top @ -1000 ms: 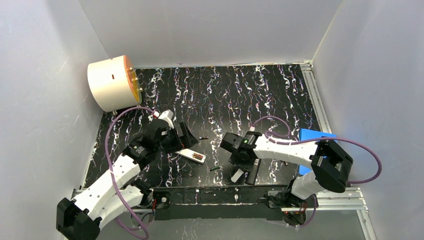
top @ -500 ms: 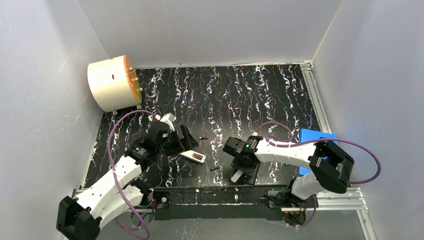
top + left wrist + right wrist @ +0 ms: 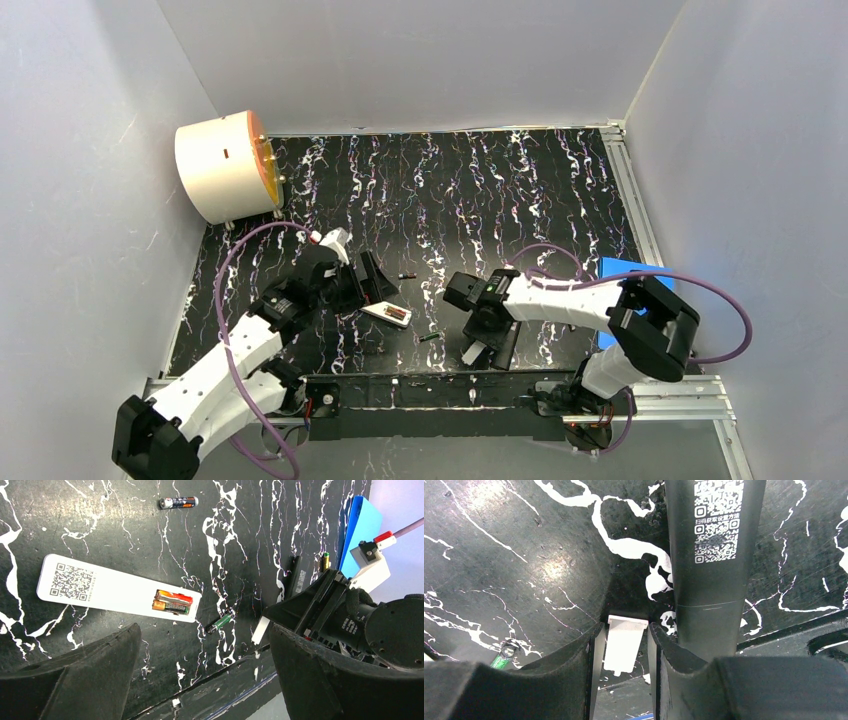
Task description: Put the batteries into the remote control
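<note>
The white remote [image 3: 385, 312] lies face down, its open compartment holding two batteries [image 3: 171, 602]. A black-and-orange battery [image 3: 178, 502] lies beyond it and a green battery [image 3: 220, 622] beside it; a further cell [image 3: 325, 560] lies by the blue sheet. My left gripper [image 3: 205, 680] is open and empty, hovering over the remote [image 3: 100, 587]. My right gripper [image 3: 624, 630] is low over the table, its jaws narrowly straddling a white battery cover [image 3: 624, 642] with a small gap on each side. The green battery also shows in the right wrist view [image 3: 506, 652].
A black remote [image 3: 709, 555] lies right beside my right gripper's finger. A blue sheet [image 3: 625, 275] lies at the right edge. A cream drum [image 3: 225, 165] stands at the back left. The table's front edge runs just below the cover.
My right gripper has shifted slightly left and settled down around the white cover. My left arm has barely moved.
</note>
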You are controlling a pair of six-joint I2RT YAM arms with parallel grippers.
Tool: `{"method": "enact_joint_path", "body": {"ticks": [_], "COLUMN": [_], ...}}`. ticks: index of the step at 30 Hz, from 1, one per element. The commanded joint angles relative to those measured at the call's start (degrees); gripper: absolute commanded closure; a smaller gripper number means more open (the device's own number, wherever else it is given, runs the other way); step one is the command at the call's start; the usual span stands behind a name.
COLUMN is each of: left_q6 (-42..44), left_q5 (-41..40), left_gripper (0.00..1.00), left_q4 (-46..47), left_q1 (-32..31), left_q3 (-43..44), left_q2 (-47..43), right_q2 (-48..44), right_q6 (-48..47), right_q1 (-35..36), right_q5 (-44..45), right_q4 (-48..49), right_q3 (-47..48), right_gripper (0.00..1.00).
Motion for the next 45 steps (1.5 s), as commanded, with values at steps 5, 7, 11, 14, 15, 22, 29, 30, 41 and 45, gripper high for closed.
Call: {"method": "enact_joint_path", "body": {"ticks": [5, 7, 11, 14, 15, 22, 29, 30, 41, 45], "left_q6": [0.6, 0.5, 0.4, 0.2, 0.2, -0.2, -0.5, -0.6, -0.8, -1.1], "left_q5": [1.7, 1.8, 1.9, 1.8, 1.8, 2.1, 2.5, 2.5, 2.7, 2.8], "left_gripper": [0.02, 0.02, 0.02, 0.02, 0.02, 0.02, 0.02, 0.02, 0.02, 0.02], "left_q4": [0.6, 0.6, 0.5, 0.4, 0.4, 0.8, 1.6, 1.7, 1.7, 1.7], "left_q1": [-0.1, -0.1, -0.1, -0.1, -0.1, -0.1, -0.1, -0.1, -0.1, -0.1], "left_q3": [-2.1, -2.3, -2.7, -2.9, -2.9, -3.3, -3.9, -3.9, -4.5, -4.8], "left_q2": [-1.6, -1.8, -2.5, -2.7, -2.9, -2.5, -2.0, -1.9, -2.1, -2.3], "right_q2": [3.7, 4.4, 5.3, 5.0, 4.8, 5.4, 3.8, 3.5, 3.3, 3.3], "right_q6": [-0.8, -1.3, -2.2, -3.2, -3.2, -6.1, -7.8, -7.9, -8.5, -8.6], "right_q1": [-1.1, -1.4, -2.4, -3.0, -3.0, -3.0, -2.9, -2.9, -1.9, -1.8], "right_q5": [3.3, 4.0, 4.4, 3.8, 3.6, 1.8, 0.5, 0.3, -0.9, -1.3], "right_q4": [-5.1, -5.9, -7.1, -5.9, -5.6, -3.8, -3.0, -2.8, -1.3, -0.8], "right_q3": [2.9, 3.7, 4.1, 3.3, 3.1, 3.3, 2.4, 2.1, 1.7, 1.2], "right_gripper": [0.48, 0.48, 0.5, 0.53, 0.54, 0.52, 0.41, 0.43, 0.47, 0.48]}}
